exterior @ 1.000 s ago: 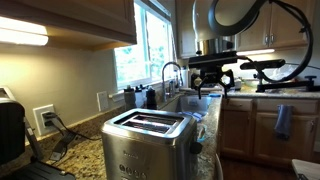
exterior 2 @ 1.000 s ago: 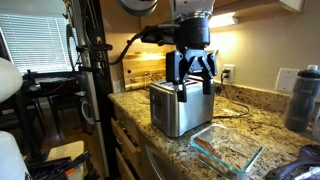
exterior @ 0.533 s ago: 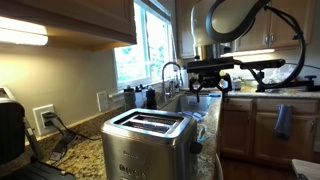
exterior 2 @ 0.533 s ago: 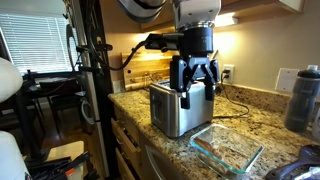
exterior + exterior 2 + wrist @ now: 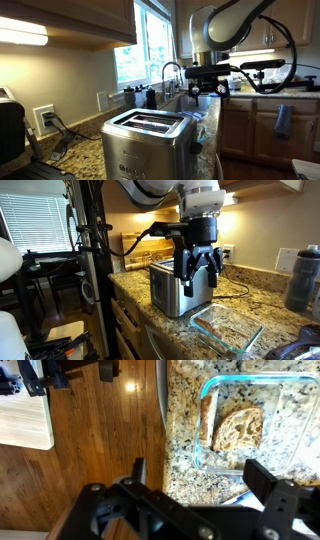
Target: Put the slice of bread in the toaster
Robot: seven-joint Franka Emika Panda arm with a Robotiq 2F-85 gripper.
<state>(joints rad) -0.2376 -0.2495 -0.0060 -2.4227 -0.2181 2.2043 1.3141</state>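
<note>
The slice of bread point(image 5: 238, 428) is a golden-brown piece lying in a clear glass dish point(image 5: 290, 390) on the granite counter, seen in the wrist view. The dish also shows in an exterior view point(image 5: 228, 328), right of the toaster. The brushed steel toaster point(image 5: 148, 142) stands on the counter with two empty top slots; it shows in both exterior views point(image 5: 172, 288). My gripper point(image 5: 199, 276) hangs open and empty in the air beside the toaster, above the counter near the dish. In the wrist view its jaws point(image 5: 195, 472) are spread with nothing between them.
A dark bottle point(image 5: 303, 278) stands at the right of the counter. A power cord point(image 5: 238, 288) runs behind the toaster. A window and sink faucet point(image 5: 172, 72) lie behind. A black appliance point(image 5: 10, 130) sits at the left. The counter edge drops to a wood floor point(image 5: 100, 410).
The gripper has dropped a little, with only a slight sideways movement. The toaster and dish have not moved.
</note>
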